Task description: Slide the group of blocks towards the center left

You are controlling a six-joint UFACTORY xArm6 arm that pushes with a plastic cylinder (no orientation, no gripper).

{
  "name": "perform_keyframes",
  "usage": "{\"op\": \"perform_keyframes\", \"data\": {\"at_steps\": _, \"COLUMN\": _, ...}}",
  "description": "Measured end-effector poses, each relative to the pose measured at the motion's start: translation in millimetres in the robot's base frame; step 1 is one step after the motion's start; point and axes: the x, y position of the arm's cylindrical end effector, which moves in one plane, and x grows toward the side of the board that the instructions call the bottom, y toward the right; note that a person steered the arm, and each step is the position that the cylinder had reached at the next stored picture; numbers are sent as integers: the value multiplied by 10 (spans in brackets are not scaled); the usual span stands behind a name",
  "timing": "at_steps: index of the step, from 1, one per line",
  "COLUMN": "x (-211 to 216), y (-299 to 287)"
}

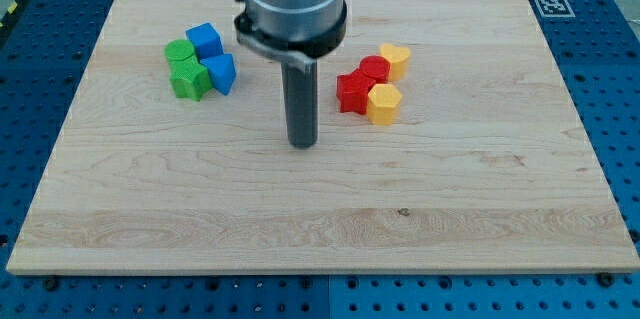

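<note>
My tip (302, 144) between green-blue group (200, 61) and red-yellow group (374, 81); no jaws.

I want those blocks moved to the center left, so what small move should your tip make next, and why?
Probably swing my tip round to the far right of the red and yellow cluster: it stands between that cluster and the green and blue cluster, so a leftward push needs it beyond.

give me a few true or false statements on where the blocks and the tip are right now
1. My tip sits between the two clusters, touching no block. True.
2. The green blocks are at the view's right. False: they are at the left, beside the blue blocks.
3. The red blocks adjoin the yellow blocks. True.
4. All blocks form one cluster. False: two separate clusters.
</note>
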Motion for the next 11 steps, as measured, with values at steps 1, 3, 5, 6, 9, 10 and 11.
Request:
{"op": "perform_keyframes", "data": {"at_steps": 1, "x": 14, "y": -22}}
{"op": "perform_keyframes", "data": {"at_steps": 3, "x": 12, "y": -76}}
{"op": "perform_keyframes", "data": {"at_steps": 5, "x": -441, "y": -255}}
{"op": "perform_keyframes", "data": {"at_steps": 6, "x": -903, "y": -488}}
{"op": "perform_keyframes", "data": {"at_steps": 9, "x": -1165, "y": -849}}
{"op": "perform_keyframes", "data": {"at_steps": 10, "x": -1165, "y": -996}}
{"op": "perform_keyframes", "data": {"at_steps": 11, "x": -1165, "y": -1108}}
